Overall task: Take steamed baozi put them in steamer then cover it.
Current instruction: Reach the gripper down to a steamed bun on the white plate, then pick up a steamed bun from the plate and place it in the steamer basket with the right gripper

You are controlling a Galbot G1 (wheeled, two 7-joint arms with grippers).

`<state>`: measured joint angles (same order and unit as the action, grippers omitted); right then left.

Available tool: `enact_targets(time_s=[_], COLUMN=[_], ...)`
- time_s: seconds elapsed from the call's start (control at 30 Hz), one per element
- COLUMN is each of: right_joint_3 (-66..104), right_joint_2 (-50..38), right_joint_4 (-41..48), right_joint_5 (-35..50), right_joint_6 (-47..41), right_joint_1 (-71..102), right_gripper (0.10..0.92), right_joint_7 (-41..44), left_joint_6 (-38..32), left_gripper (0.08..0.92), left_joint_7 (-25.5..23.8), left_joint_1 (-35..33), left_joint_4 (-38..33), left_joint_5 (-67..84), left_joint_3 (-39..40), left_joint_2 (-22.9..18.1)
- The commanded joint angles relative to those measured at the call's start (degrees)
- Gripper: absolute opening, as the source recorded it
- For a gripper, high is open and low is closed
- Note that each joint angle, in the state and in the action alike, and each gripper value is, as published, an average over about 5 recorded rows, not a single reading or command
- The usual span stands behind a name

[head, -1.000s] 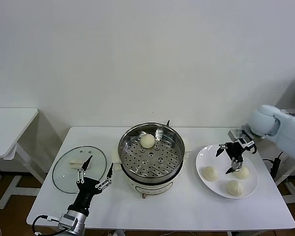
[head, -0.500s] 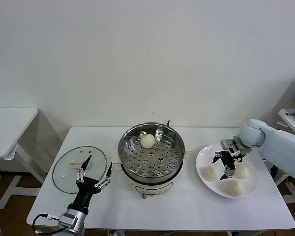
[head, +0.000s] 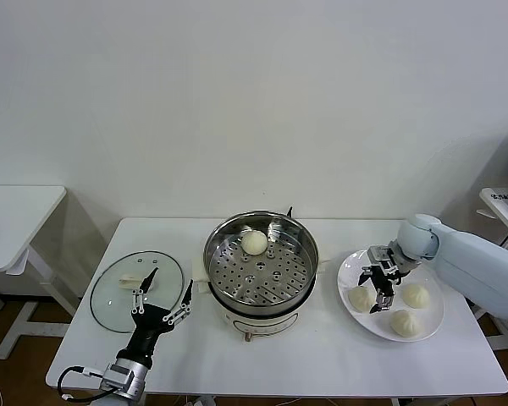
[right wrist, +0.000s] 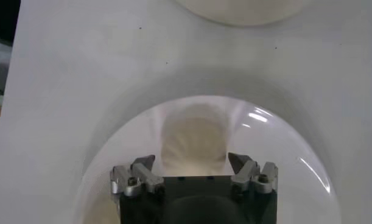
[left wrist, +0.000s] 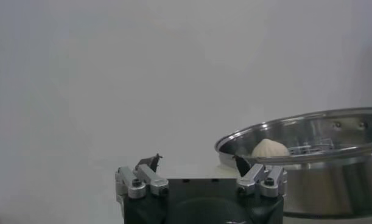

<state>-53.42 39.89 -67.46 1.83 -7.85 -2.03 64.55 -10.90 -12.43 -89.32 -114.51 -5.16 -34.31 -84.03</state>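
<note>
jaws apart on both arms, nothing held. right gripper [head: 378,289] hangs low over the white plate [head: 429,325], tips pointing down, straddling the near-left bun [head: 361,298] on that plate; in the right wrist view the same bun [right wrist: 193,145] sits straight ahead between the two fingers [right wrist: 141,167], centred, so the coming move looks like a short drop and close. whether the tips touch dough yet, cannot tell. buns are round, no long axis to line up with.

two more buns [head: 415,294] lie on the plate just beside it, toward the robot's right, close enough that a finger could nudge one on the way down. fourth bun [head: 254,242] is already in the steamer [head: 261,269], at the far side of the holed tray; left wrist view shows it [left wrist: 270,148] over the steel rim [left wrist: 307,122].

left gripper [head: 162,303] is parked near the table [head: 322,372] front edge, just by the glass lid [head: 136,290], well apart from the plate. right arm is clearly the nearer one for the buns; left is placed for the lid. steamer lies to the left of the plate, between the arms.
</note>
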Motion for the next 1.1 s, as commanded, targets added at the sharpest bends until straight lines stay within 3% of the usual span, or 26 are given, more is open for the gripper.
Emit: enact_targets(time_s=[0.03, 0.17, 0.4, 0.6, 0.9, 1.1], right_joint_3=[1.59, 2.07, 2.59, 1.62, -13.20, -30.10], right_joint_2=[1.22, 1.34, 0.87, -1.86, -10.99, -11.18], right_joint_4=[1.19, 1.32, 0.77, -1.90, -13.23, -20.78], right_joint_5=[-1.41, -1.73, -2.08, -0.50, 11.86, 21.10], right_joint_6=[-0.10, -0.14, 0.11, 0.02, -3.05, -7.97], right_joint_1=[1.88, 2.28, 2.26, -0.03, -21.12, -43.02], right_gripper=[0.823, 0.807, 0.676, 0.653, 0.667, 0.662], right_joint_7=[-0.39, -0.40, -0.30, 0.58, 2.90, 3.67], left_joint_6=[-0.08, -0.17, -0.19, -0.24, -0.14, -0.18], left_gripper=[0.823, 0.823, 0.823, 0.823, 0.823, 0.823], left_joint_7=[0.00, -0.02, 0.07, 0.11, 0.58, 0.84], left_joint_1=[0.09, 0.08, 0.07, -0.05, -0.28, -0.38], left_joint_4=[0.30, 0.36, 0.09, -0.09, -0.72, -1.25], left_joint_5=[-0.02, -0.02, 0.01, -0.03, -0.14, 0.12], left_joint_3=[0.06, 0.00, 0.10, 0.23, 0.84, 0.80], left_joint_2=[-0.04, -0.06, -0.15, -0.26, -0.18, 0.02])
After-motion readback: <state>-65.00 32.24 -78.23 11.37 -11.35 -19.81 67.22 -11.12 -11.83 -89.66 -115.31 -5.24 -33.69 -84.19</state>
